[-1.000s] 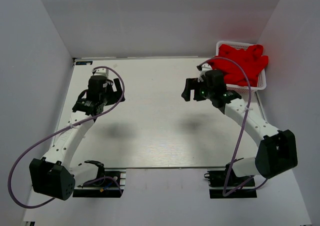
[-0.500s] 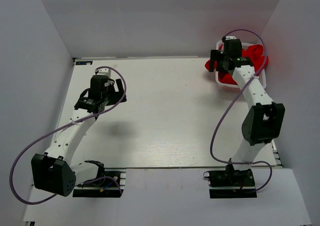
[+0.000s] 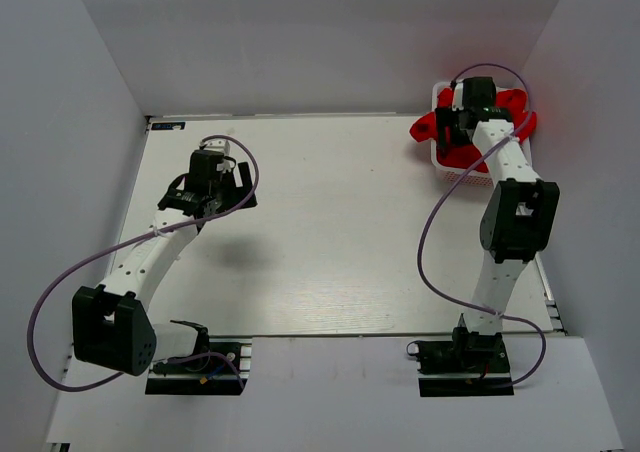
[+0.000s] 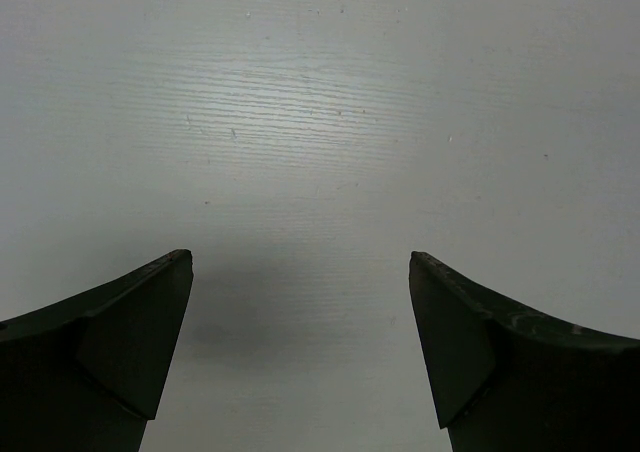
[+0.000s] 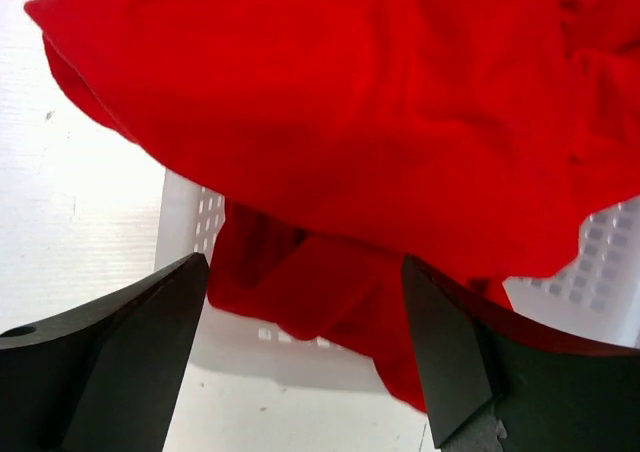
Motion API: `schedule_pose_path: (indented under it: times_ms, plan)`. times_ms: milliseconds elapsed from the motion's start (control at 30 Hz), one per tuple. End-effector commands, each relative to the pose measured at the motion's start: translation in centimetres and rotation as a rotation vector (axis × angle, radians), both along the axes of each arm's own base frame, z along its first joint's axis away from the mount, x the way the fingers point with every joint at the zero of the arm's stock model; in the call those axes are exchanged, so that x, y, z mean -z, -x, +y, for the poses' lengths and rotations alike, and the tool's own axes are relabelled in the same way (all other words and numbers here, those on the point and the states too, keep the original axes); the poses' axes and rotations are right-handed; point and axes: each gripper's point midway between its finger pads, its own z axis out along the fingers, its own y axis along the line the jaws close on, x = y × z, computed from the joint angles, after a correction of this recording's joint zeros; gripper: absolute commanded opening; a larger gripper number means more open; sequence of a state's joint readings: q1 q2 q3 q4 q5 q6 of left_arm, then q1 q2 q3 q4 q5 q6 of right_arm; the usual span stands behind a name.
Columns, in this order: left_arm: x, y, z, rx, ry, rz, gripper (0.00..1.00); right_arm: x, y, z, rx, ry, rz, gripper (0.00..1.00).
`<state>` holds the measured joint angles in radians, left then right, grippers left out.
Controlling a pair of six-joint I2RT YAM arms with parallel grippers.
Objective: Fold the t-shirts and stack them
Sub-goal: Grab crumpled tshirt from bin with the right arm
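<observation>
Shirts (image 3: 508,110) sit in a red heap in the basket (image 3: 465,176) at the far right corner, with one fold spilling over its left rim toward the table (image 3: 330,232). The right gripper (image 5: 303,264) is stretched out over that heap, jaws spread wide and nothing between them. Its wrist view shows red cloth right below, and I cannot tell whether the tips touch fabric. The left gripper (image 4: 300,262) hangs over the table on the left, well apart from the basket, its jaws just as wide and empty.

This looks like the opening step: fetching a shirt out of the basket. No shirt is spread out, none is folded, and no stack has begun.

The next move, as I judge it, is to sink the right fingers into the top layer and pinch one shirt only. Then lift it free of the rim and carry it to mid-table, where the left can help flatten it. The soft cloth may tangle and bring two up together.
</observation>
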<state>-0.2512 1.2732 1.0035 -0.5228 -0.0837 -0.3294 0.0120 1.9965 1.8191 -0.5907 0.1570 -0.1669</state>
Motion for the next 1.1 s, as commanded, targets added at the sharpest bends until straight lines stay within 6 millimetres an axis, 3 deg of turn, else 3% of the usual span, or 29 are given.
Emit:
schedule_pose_path:
  times_ms: [0, 100, 167, 200, 233, 267, 333, 367, 500, 733, 767, 833, 867, 933, 967, 1067]
  plan:
    - [-1.8, -0.7, -0.6, 0.025, 0.018, -0.048, 1.0, -1.4, -2.4, 0.0, -0.051, 0.031, -0.076, 0.83]
    - [-1.8, -0.7, -0.6, 0.025, 0.018, -0.048, 1.0, -0.8, -3.7, -0.6, -0.013, 0.048, -0.101, 0.83]
    - [-1.8, -0.8, -0.4, 0.017, 0.011, -0.05, 1.0, -0.3, -4.0, -0.9, 0.017, 0.045, -0.108, 0.78]
    - [-1.8, -0.8, -0.4, 0.017, 0.011, -0.05, 1.0, -0.6, -4.6, -1.0, 0.047, 0.041, -0.146, 0.68]
    - [-1.8, -0.8, -0.4, 0.017, 0.011, -0.05, 1.0, -0.6, -4.8, -1.1, 0.053, 0.046, -0.154, 0.68]
    - [-1.8, -0.8, -0.4, 0.017, 0.011, -0.05, 1.0, -1.2, -5.3, -1.4, 0.094, 0.034, -0.199, 0.47]
    - [-2.0, -0.9, -0.7, 0.026, 0.021, -0.057, 1.0, -1.5, -5.4, -1.8, 0.153, 0.012, -0.231, 0.25]
    - [-1.7, -0.8, -0.9, 0.035, 0.029, -0.055, 1.0, -1.9, -5.5, -1.6, 0.176, -0.011, -0.258, 0.0]
    - [-1.4, -0.8, -1.2, 0.049, 0.038, -0.043, 1.0, -5.2, -5.5, -1.0, 0.174, -0.069, -0.359, 0.0]
    - [-1.9, -0.9, -1.3, 0.049, 0.042, -0.061, 1.0, -9.4, -4.9, -0.7, 0.198, -0.118, -0.447, 0.0]
    - [-2.3, -0.8, -1.2, 0.049, 0.045, -0.071, 1.0, -10.6, -4.7, -2.3, 0.222, -0.12, -0.471, 0.0]
    - [-2.3, -0.8, -1.3, 0.043, 0.052, -0.07, 1.0, -12.2, -4.4, -2.2, 0.216, -0.119, -0.489, 0.0]
    - [-2.3, -0.8, -1.5, 0.043, 0.065, -0.067, 1.0, -13.9, -4.2, -2.4, 0.217, -0.121, -0.503, 0.0]
    - [-2.8, -0.8, -1.8, 0.059, 0.082, -0.082, 1.0, -15.4, -3.7, -2.1, 0.201, -0.122, -0.505, 0.0]
    - [-2.8, -0.8, -1.8, 0.059, 0.082, -0.082, 1.0, -17.4, -3.7, -1.7, 0.18, -0.134, -0.533, 0.0]
    - [-3.1, -0.6, -2.2, 0.07, 0.104, -0.085, 1.0, -21.0, -2.9, -0.9, 0.136, -0.163, -0.587, 0.0]
